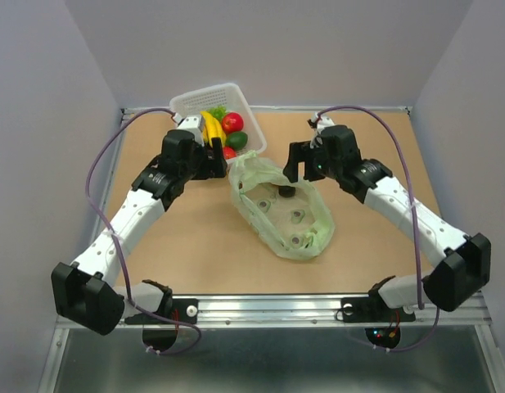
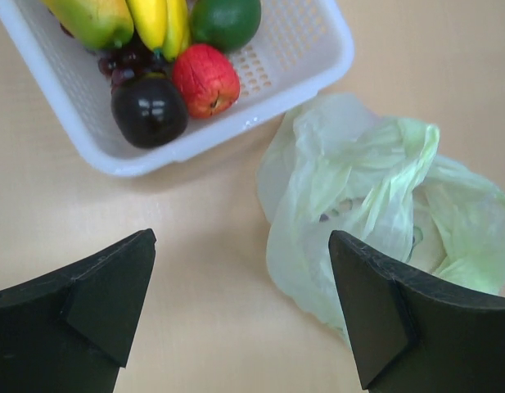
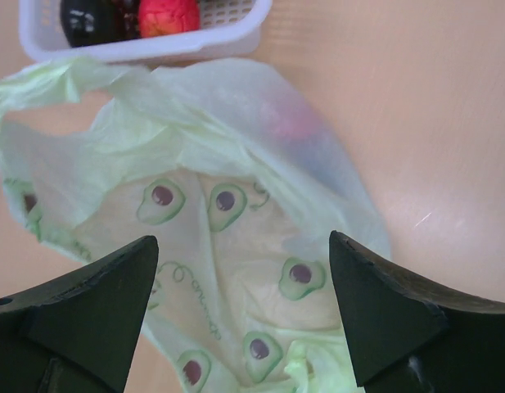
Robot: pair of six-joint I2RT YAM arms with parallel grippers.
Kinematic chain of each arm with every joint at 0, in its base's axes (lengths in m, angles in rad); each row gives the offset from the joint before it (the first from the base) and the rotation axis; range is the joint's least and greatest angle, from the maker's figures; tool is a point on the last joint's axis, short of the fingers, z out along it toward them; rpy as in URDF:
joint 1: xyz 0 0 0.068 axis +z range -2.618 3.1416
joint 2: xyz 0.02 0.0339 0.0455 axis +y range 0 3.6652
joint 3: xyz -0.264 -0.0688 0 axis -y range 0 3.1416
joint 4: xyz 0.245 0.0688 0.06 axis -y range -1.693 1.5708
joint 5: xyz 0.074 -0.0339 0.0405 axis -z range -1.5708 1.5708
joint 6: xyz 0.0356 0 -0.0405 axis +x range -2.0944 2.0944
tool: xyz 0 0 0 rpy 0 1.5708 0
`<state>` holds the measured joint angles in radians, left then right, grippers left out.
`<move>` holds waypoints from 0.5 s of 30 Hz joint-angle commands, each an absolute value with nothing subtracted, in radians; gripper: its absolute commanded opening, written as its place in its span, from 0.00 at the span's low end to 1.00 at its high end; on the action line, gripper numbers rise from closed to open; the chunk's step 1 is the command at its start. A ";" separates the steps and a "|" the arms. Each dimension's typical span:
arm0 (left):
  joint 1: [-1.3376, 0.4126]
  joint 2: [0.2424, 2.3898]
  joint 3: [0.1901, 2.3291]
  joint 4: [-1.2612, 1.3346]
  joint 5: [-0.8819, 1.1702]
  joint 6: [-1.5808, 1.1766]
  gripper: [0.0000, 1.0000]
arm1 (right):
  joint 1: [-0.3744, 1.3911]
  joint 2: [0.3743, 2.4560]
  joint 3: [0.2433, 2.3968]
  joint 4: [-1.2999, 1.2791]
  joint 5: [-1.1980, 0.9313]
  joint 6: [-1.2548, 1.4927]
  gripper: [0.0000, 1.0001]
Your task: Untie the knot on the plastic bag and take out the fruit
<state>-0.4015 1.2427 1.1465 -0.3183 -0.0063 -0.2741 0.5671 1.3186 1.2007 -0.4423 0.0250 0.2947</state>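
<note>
The pale green plastic bag [image 1: 281, 214], printed with avocados, stands wide open in the middle of the table. The knot does not show in any view; a loose handle [image 3: 35, 86] trails toward the basket. A faint reddish patch [image 3: 289, 123] shows through the bag's far side. Fruit lies in the white basket [image 1: 187, 102]: a red one [image 2: 205, 79], a dark one [image 2: 148, 110] and a round green one [image 2: 226, 20]. My left gripper [image 2: 240, 303] is open over bare table at the bag's left edge. My right gripper [image 3: 244, 311] hangs open above the bag, holding nothing.
A banana [image 2: 160, 23] and dark grapes [image 2: 125, 61] also sit in the basket, which stands at the back left touching the bag's far end. Grey walls close the table on three sides. A metal rail [image 1: 268, 307] runs along the near edge.
</note>
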 commanded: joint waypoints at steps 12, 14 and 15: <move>-0.551 1.039 0.919 -0.249 0.095 -0.382 0.99 | 0.422 1.850 1.591 -0.465 -0.508 -0.057 0.91; -0.555 1.031 0.911 -0.249 0.098 -0.382 0.99 | 0.422 1.879 1.601 -0.466 -0.564 -0.071 0.90; -0.560 1.029 0.908 -0.249 0.100 -0.387 0.99 | 0.422 1.909 1.612 -0.466 -0.581 -0.075 0.89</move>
